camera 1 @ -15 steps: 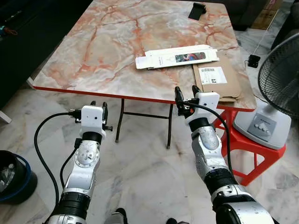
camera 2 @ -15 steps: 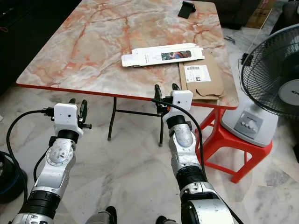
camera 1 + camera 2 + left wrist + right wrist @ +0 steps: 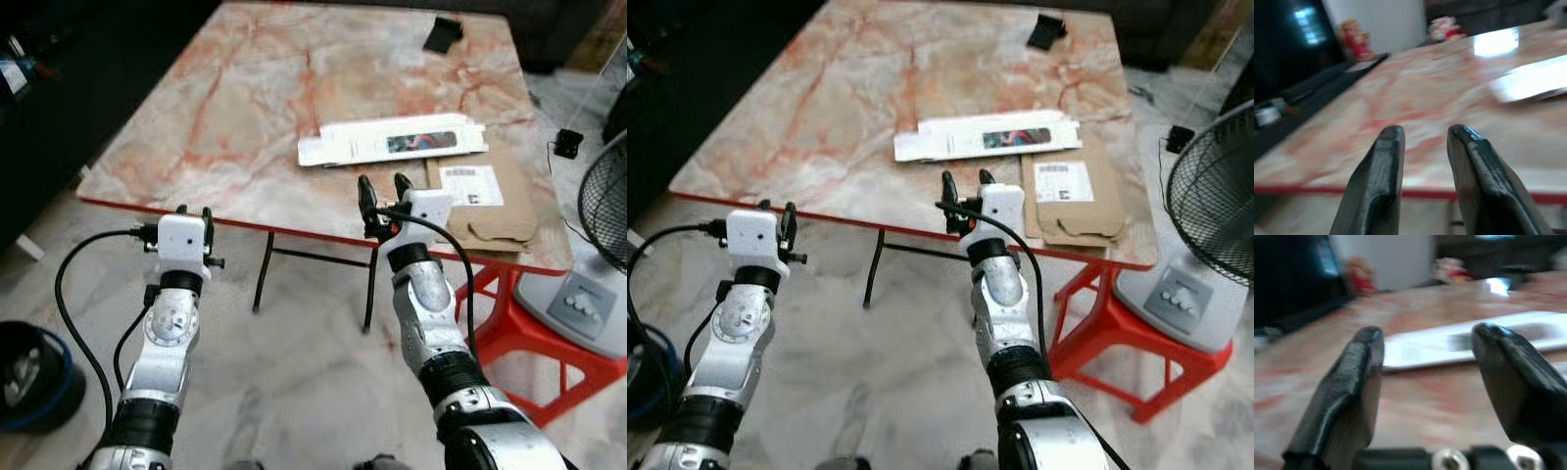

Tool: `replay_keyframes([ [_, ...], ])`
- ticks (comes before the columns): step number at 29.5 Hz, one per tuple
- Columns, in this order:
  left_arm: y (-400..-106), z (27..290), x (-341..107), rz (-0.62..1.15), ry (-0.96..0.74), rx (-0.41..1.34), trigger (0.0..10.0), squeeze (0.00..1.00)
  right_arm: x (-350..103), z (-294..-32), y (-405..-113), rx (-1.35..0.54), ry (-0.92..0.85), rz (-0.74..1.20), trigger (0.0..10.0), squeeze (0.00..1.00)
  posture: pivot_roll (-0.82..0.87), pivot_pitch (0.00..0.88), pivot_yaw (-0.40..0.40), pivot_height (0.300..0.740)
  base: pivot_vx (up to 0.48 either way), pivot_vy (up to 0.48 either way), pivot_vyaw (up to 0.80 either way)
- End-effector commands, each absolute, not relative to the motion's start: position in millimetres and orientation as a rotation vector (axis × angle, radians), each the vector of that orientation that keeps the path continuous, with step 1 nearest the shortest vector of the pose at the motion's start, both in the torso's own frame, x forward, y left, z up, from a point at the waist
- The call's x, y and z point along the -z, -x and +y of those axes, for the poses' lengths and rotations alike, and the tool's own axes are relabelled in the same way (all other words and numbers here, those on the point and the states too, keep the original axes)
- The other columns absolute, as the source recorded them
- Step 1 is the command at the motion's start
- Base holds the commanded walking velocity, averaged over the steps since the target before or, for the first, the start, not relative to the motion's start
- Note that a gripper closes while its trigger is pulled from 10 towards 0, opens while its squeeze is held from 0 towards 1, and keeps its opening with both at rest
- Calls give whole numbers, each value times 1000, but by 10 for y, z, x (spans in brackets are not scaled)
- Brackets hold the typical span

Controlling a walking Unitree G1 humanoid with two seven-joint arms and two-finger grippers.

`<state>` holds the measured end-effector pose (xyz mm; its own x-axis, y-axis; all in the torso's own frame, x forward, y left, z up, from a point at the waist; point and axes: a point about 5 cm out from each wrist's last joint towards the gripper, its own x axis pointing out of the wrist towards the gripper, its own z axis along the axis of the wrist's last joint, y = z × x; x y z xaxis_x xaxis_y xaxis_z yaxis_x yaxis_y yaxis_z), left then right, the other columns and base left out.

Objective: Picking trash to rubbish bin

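Note:
A long flattened white box point(image 3: 392, 143) lies on the marble table point(image 3: 245, 108), right of the middle. A flat brown cardboard mailer point(image 3: 495, 211) with a white label rests beside it near the table's front right edge. My right gripper point(image 3: 380, 188) is open just over the table's near edge, a short way in front of the white box point(image 3: 1449, 345), with nothing between its fingers. My left gripper point(image 3: 194, 215) hovers open and empty at the front edge, further left. A dark rubbish bin point(image 3: 24, 377) with a blue rim stands on the floor at the lower left.
A small black object point(image 3: 443, 34) sits at the table's far edge. On the floor at the right is a red stool point(image 3: 514, 308) under the table's corner, with a fan standing on it. Dark furniture runs along the left side.
The camera has shifted closer to the table. My right gripper now reaches over the near edge towards the white box; the left gripper has risen to the edge.

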<state>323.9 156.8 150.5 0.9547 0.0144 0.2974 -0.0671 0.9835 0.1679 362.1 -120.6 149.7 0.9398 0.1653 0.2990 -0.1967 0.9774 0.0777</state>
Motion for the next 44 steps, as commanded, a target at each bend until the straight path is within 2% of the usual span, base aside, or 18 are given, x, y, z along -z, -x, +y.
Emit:
replay_keyframes([
  [1,-3241,1631,-1546,-312,-207,-52,10000,0,-1566,-1137,-3631,-199,-114,-321,10000,0,111,144,-5,740,394,0,0],
  [13,-3230,1616,-1561,-323,-201,-50,10000,0,-1578,-1081,-3614,-234,-76,-334,10000,0,109,124,-3,740,395,0,0],
  [20,-3235,1623,-1589,-332,-198,-58,10000,0,-1573,-1031,-3602,-254,-85,-332,10000,0,112,134,-8,740,395,0,690],
  [37,-3238,1637,-1616,-338,-195,-66,10000,0,-1550,-1046,-3602,-255,-118,-313,10000,0,112,152,-11,740,395,0,0],
  [44,-3229,1615,-1602,-333,-192,-55,10000,0,-1554,-1028,-3589,-271,-115,-323,10000,0,108,144,-10,740,395,0,-363],
])
